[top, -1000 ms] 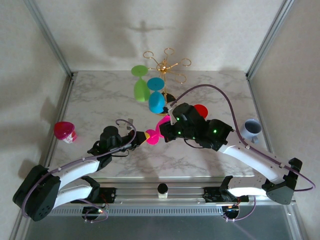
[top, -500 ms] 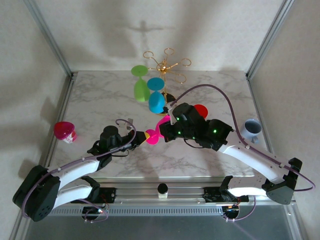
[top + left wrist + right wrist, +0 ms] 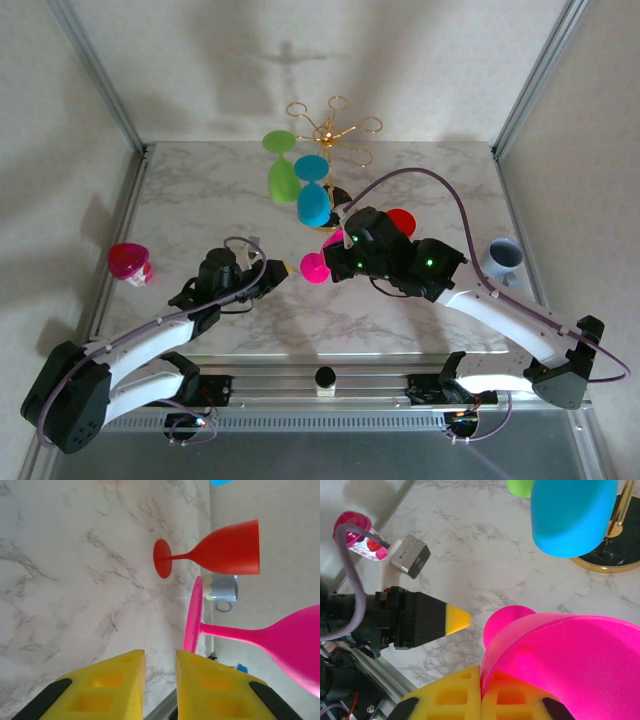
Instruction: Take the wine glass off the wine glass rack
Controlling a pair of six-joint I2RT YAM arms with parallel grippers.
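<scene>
The pink wine glass (image 3: 316, 267) is held at mid-frame, clear of the wine glass rack (image 3: 331, 130). Its bowl wall is pinched in the right claw (image 3: 480, 679). The left claw (image 3: 160, 661) is slightly spread beside the foot, apparently leaving the load to the right.

No legible text, label, brand, number or sign anywhere.

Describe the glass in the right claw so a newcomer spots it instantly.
In front of the gold wine glass rack on the marble table, the right claw holds a magenta wine glass aloft. Neighbouring glasses are blue, green and red.
</scene>
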